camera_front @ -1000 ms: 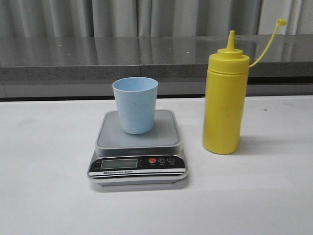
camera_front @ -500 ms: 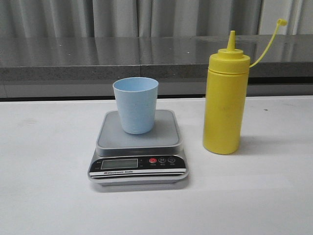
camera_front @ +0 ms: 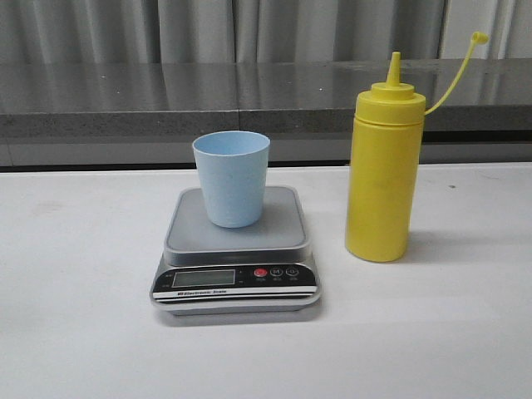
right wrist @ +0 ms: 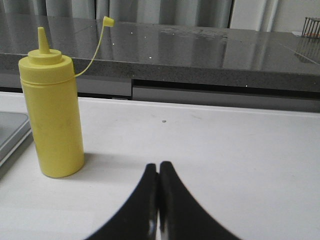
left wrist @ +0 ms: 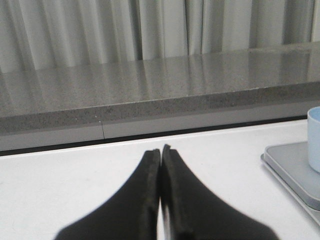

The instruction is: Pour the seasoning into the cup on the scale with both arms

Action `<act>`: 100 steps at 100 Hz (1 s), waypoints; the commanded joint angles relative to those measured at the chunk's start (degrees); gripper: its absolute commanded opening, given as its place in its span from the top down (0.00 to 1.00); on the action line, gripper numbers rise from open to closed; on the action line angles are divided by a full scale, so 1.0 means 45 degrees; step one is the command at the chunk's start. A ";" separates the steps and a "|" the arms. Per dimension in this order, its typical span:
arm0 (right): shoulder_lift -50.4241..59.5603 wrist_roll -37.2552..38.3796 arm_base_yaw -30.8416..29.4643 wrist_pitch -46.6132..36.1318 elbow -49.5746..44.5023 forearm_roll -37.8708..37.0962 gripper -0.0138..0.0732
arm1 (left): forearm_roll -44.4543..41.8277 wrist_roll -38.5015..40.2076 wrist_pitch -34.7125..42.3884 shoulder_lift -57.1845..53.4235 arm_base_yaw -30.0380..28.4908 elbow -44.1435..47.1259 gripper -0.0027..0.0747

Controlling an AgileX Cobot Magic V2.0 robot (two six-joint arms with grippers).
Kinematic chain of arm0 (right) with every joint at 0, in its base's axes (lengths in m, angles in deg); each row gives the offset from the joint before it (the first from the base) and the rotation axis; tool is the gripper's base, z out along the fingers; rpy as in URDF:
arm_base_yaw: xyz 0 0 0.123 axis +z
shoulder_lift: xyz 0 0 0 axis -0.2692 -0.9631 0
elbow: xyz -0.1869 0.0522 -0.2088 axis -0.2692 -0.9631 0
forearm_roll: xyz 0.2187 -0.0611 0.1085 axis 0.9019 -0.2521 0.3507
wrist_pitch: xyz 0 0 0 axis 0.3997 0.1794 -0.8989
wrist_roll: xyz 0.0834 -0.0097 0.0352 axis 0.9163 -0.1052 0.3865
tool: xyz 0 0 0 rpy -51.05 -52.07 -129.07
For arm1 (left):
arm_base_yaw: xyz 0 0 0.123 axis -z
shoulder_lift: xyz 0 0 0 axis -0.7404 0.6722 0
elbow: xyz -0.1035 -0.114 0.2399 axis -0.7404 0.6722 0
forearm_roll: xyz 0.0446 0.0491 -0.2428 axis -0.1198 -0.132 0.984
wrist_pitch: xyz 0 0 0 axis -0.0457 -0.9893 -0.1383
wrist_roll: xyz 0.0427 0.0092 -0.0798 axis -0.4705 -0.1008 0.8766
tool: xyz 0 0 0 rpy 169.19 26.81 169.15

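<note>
The pale blue cup [camera_front: 231, 178] stands upright on the grey platform of the scale [camera_front: 235, 249] in the middle of the white table. The yellow seasoning bottle [camera_front: 381, 165] stands upright to the right of the scale, its cap hanging off on its strap. Neither gripper shows in the front view. My left gripper [left wrist: 161, 149] is shut and empty, low over the table to the left of the scale [left wrist: 292, 170] and cup [left wrist: 314, 137]. My right gripper [right wrist: 159, 166] is shut and empty, to the right of the bottle [right wrist: 52, 110].
A grey stone ledge [camera_front: 166, 104] runs along the back of the white table [camera_front: 75, 324], with grey curtains behind it. A corner of the scale shows at the edge of the right wrist view [right wrist: 10, 132].
</note>
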 commanded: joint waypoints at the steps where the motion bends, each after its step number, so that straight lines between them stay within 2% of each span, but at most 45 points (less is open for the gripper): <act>1: 0.0262 -0.0068 -0.0068 -0.1071 0.0273 0.0002 0.92 | -0.0036 0.0545 0.1152 -0.0339 -0.0009 0.0301 0.99; 100: 0.0262 -0.0068 -0.0068 -0.1071 0.0273 0.0002 0.92 | -0.0127 0.0599 0.1068 -0.0339 -0.0009 0.0513 0.99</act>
